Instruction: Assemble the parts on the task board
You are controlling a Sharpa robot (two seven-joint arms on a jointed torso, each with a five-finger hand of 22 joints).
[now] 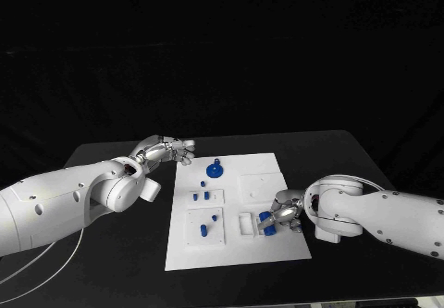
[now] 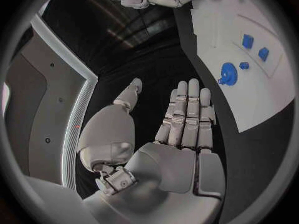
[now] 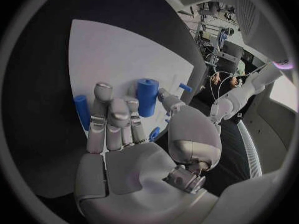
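Our right hand (image 3: pixel 127 129) pinches a blue cylinder (image 3: pixel 147 97) over the task board (image 1: pixel 268 251), at about four o'clock on it, so we judge the placing step is in hand. Our left hand (image 2: pixel 177 129) hovers spread and empty at the board's ten o'clock. Next the cylinder needs lining up with its socket, which we cannot see well.

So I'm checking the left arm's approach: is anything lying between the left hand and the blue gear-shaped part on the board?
Nothing visible does. The left hand hovers open beside the task board, near its far corner, and only bare black table and white board surface separate it from the blue gear-shaped part. The right hand is busy at the board's opposite side.
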